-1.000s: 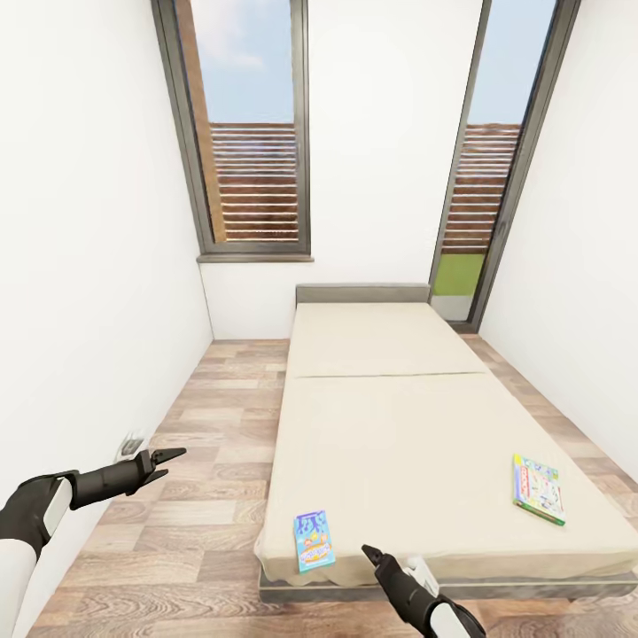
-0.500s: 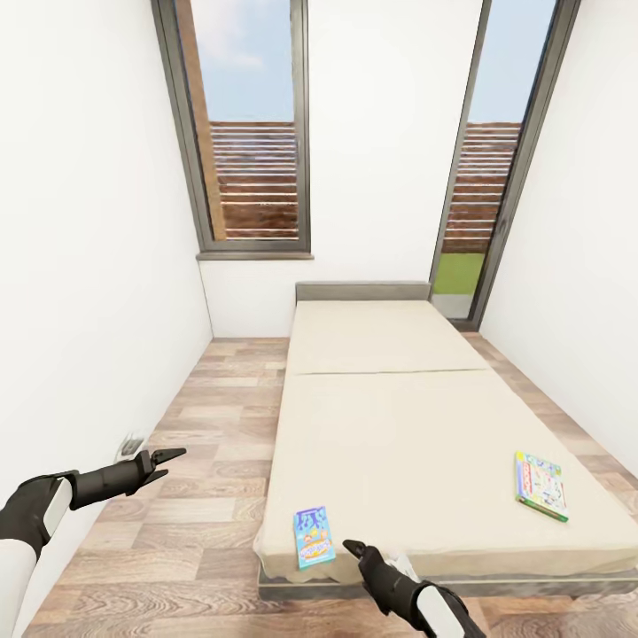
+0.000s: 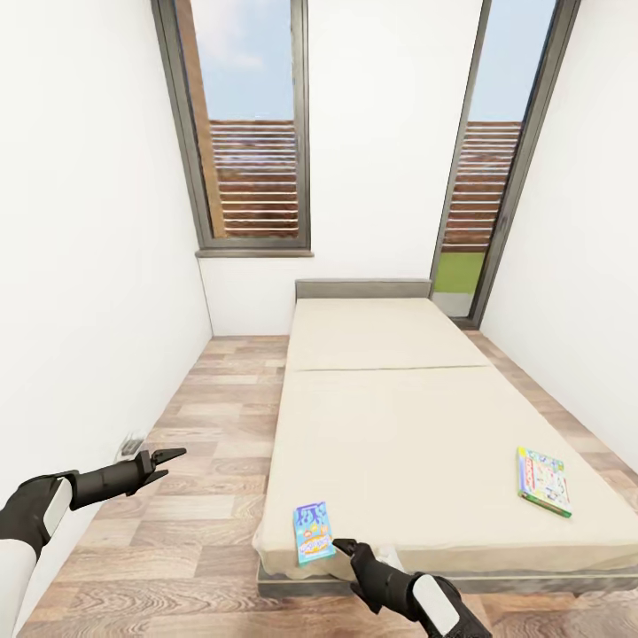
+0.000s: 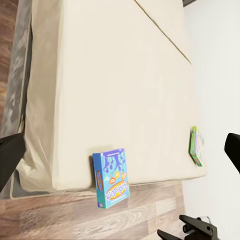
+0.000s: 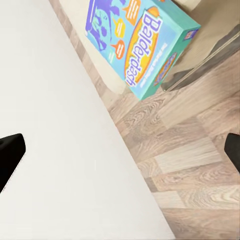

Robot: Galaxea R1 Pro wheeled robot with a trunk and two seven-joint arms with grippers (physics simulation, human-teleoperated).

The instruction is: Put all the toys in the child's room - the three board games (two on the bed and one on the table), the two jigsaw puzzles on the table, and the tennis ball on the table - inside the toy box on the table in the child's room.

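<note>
A child's room with a beige bed [image 3: 399, 416] under tall windows. 2 board games lie on the mattress: a blue game [image 3: 313, 532] at the foot edge, hanging partly over it, and a green-edged game [image 3: 543, 480] near the far side edge. The right end effector [image 3: 344, 549] hovers just beside the blue game, fingers apart, holding nothing. The left end effector [image 3: 168, 461] hangs over the floor, its fingers apart, holding nothing. Neither game is collected; the work seems barely begun.

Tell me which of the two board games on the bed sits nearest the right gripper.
The blue board game, overhanging the bed's near edge, just beside the right gripper. The other board game, with the green edge, lies far off near the bed's right side.
</note>
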